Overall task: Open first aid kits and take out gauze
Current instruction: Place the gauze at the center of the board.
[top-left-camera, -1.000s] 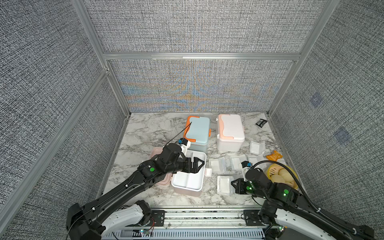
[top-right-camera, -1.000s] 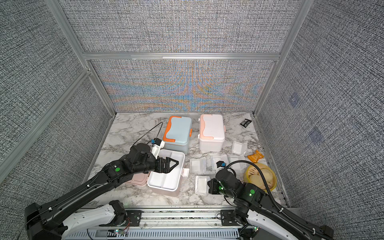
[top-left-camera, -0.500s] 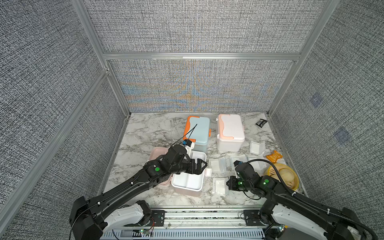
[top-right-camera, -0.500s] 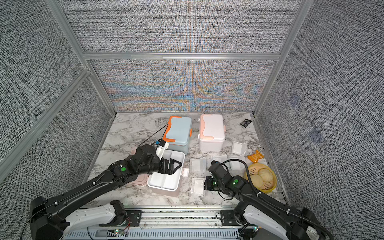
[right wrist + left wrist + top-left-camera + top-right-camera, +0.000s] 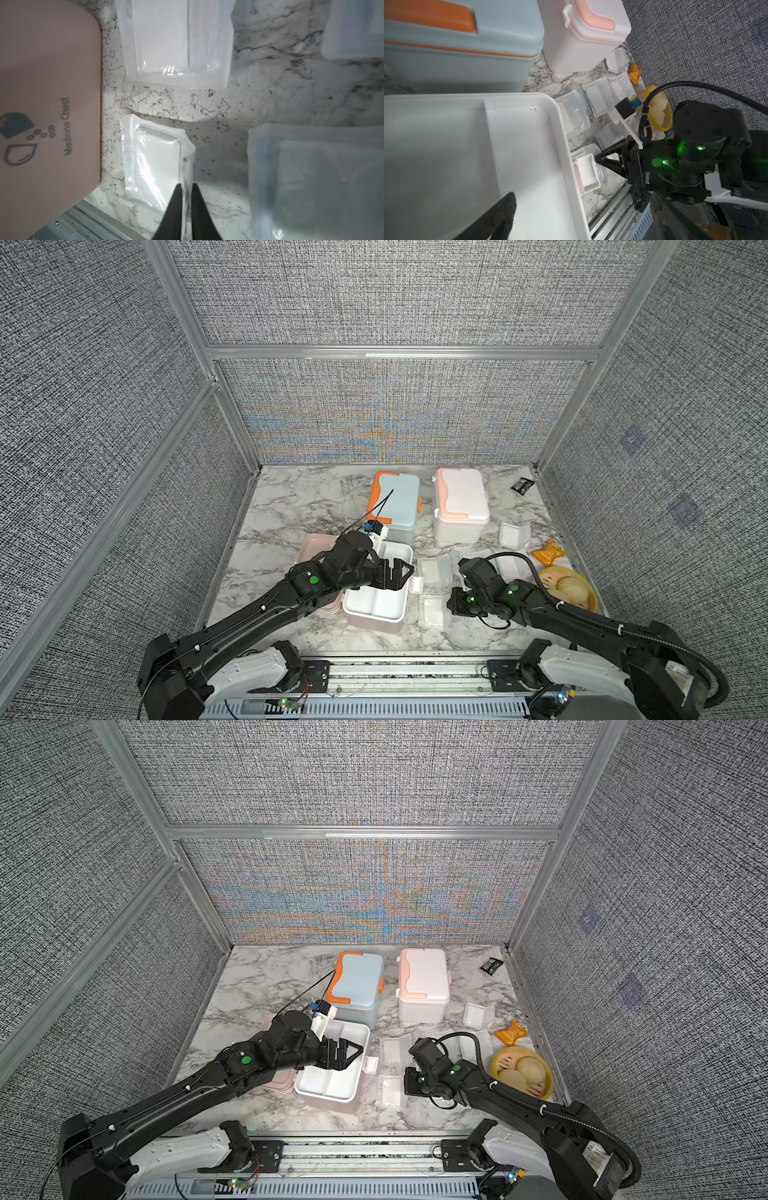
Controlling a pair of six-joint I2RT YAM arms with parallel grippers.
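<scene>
I reckon a third done: the pink kit [image 5: 374,605] sits open and empty under my wide-open, empty left end effector [image 5: 401,572], gauze [image 5: 434,572] lies right of it on the bench [image 5: 299,506], my right end effector [image 5: 186,186] stands barely parted astride one pad [image 5: 153,164], and the blue kit [image 5: 395,499] and white kit [image 5: 459,499], far, are shut.

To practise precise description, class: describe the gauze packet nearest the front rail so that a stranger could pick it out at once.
On the marble table, find the open pink box by the front rail. Beside it, towards the right arm, lies a gauze packet. Unlike the other packets farther back, one edge of it stands up between the right arm's fingers.
</scene>
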